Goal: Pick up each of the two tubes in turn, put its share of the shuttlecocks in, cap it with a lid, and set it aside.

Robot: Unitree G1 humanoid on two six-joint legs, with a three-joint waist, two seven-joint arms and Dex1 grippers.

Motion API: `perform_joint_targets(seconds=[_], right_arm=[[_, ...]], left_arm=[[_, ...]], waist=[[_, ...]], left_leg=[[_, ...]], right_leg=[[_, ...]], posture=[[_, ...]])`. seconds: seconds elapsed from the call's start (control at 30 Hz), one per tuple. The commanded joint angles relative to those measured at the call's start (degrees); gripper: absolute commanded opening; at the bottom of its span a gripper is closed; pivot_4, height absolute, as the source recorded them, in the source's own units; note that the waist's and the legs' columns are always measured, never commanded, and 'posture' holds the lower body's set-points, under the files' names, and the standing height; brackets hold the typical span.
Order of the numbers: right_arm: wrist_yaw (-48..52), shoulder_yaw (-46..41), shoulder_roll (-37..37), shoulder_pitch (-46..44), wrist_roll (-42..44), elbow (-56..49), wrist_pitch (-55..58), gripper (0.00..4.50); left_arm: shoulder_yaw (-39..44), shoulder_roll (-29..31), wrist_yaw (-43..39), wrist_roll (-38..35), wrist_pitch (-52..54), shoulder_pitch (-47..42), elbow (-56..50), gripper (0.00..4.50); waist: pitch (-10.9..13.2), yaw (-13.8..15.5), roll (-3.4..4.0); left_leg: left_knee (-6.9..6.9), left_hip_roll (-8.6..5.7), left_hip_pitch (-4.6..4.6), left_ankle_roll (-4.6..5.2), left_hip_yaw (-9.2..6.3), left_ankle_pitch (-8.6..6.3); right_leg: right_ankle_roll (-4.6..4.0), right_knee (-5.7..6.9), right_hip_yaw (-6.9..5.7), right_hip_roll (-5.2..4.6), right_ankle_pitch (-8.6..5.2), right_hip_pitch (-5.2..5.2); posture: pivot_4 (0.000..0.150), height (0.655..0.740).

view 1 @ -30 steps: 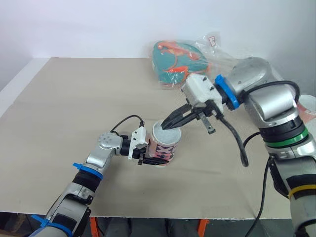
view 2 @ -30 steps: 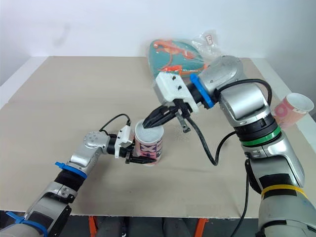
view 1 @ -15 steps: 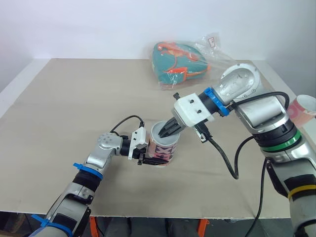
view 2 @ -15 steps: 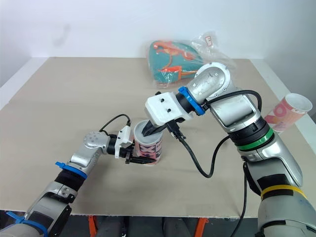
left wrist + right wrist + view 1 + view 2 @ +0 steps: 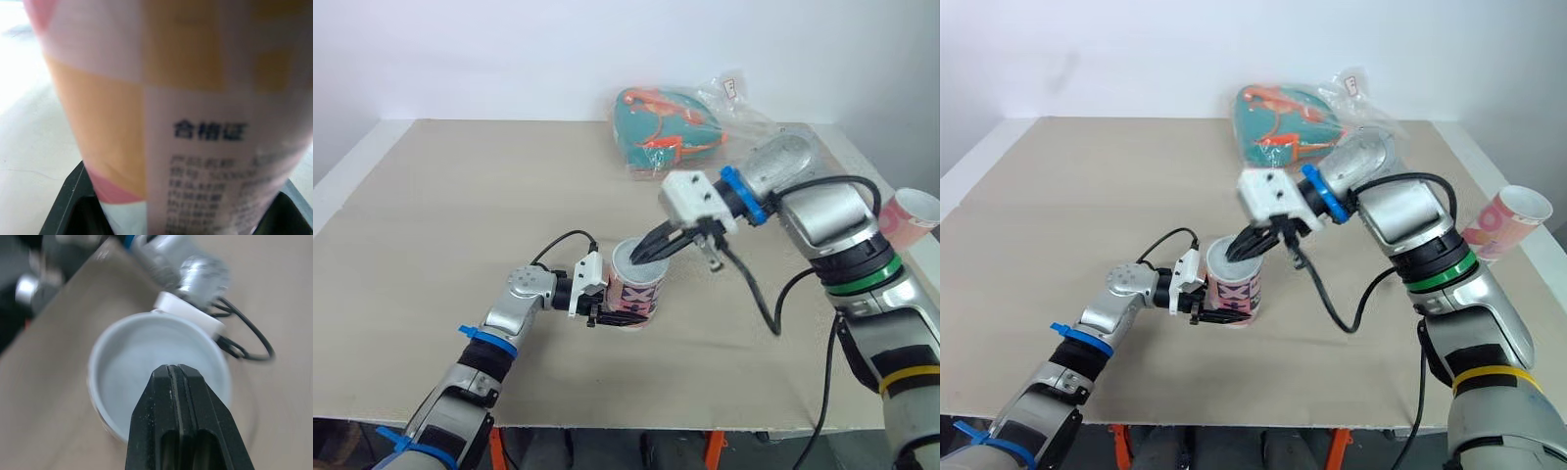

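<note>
A robot test lab: bare beige table [image 5: 460,196] against plain white walls [image 5: 509,49].

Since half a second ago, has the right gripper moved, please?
Yes: the right gripper has shifted slightly, its tips still at the tube's top.

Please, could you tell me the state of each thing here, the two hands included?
Pink patterned cardboard tube: upright on the tan table, gripped; I cannot tell if it is capped.
Left hand: shut on that tube's side.
Right hand: fingers shut, tips at the tube's top.
Second pink tube: tilted, mouth open, at the table's right edge.
Teal and orange bag in clear plastic: lying wrapped, untouched.
</note>
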Motion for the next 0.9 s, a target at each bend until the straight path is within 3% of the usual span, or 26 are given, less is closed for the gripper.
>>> perform_joint_targets(seconds=[0.03,0.1,0.2,0.23,0.27,0.33,0.6,0.77,0.9], right_arm=[[-2.85,-8.55,-4.14,4.22,3.75,-4.22,4.29,0.51],[-4.64,-11.1,-5.54,6.89,4.78,-6.65,6.37,1.16],[-8.1,-16.6,-8.36,13.45,7.32,-10.91,10.08,2.64],[-9.3,-17.84,-8.83,14.97,8.02,-12.05,11.25,3.27],[-10.46,-19.35,-9.48,17.12,8.89,-13.48,12.61,3.5],[-12.12,-21.08,-10.26,20.12,9.96,-15.7,14.25,4.46],[-18.07,-24.72,-12.15,33.08,14.23,-27.04,20.36,4.46],[-19.9,-22.58,-14.17,41.0,12.14,-31.23,18.69,4.46],[-22.82,-18.48,-11.24,42.28,10.22,-32.02,16.59,4.46]], left_arm=[[0.29,0.38,0.17,-0.46,1.39,1.01,-1.5,2.57],[0.1,0.52,0.26,-0.28,1.13,1.18,-1.57,3.34],[0.21,0.34,-0.87,-1.67,2.69,0.67,-2.07,4.5],[0.4,0.29,-1.12,-2.14,3.29,0.58,-2.41,4.5],[0.42,0.08,-1.39,-2.49,3.64,0.31,-2.79,4.5],[0.31,0.03,-1.96,-2.8,4.25,0.06,-3.4,4.5],[1.4,3.7,-3.55,-2.61,3.55,1.71,-5.3,4.5],[2.34,9.6,-3.7,-2.36,4.12,5.57,-9.67,4.5],[8.46,14.72,-0.3,-3.34,4.27,8.83,-11.72,4.5]], waist=[[0.0,0.38,0.0],[0.0,0.52,0.01],[0.09,0.45,0.13],[0.13,0.4,0.19],[0.15,0.42,0.23],[0.16,0.36,0.25],[0.17,0.21,0.23],[0.17,-0.02,0.23],[0.21,-0.16,0.16]], left_leg=[[0.0,-0.01,-0.14,0.0,-0.04,-0.01],[-0.01,-0.03,-0.29,-0.02,-0.08,-0.08],[-0.12,-0.06,-0.35,0.07,-0.05,-0.15],[-0.14,-0.05,-0.41,0.09,-0.08,-0.15],[-0.13,-0.05,-0.41,0.09,-0.07,-0.16],[-0.12,-0.07,-0.43,0.1,-0.07,-0.17],[-0.08,-0.08,-0.42,0.1,-0.07,-0.16],[-0.09,-0.08,-0.42,0.1,-0.06,-0.16],[-0.05,-0.07,-0.42,0.08,-0.07,-0.15]], right_leg=[[0.01,0.0,-0.03,0.0,-0.02,-0.12],[0.01,-0.03,-0.07,0.0,-0.06,-0.23],[-0.04,-0.02,0.0,0.02,-0.12,-0.4],[-0.04,-0.02,-0.04,0.04,-0.17,-0.43],[-0.04,-0.01,-0.03,0.03,-0.18,-0.45],[-0.02,-0.02,-0.02,0.03,-0.19,-0.44],[0.05,-0.02,-0.01,0.02,-0.18,-0.41],[0.06,-0.02,0.01,0.01,-0.2,-0.41],[0.17,-0.02,0.0,0.01,-0.22,-0.4]], posture=[[0.15,0.74],[0.15,0.74],[0.15,0.74],[0.15,0.74],[0.15,0.74],[0.15,0.74],[0.15,0.74],[0.15,0.74],[0.15,0.74]])
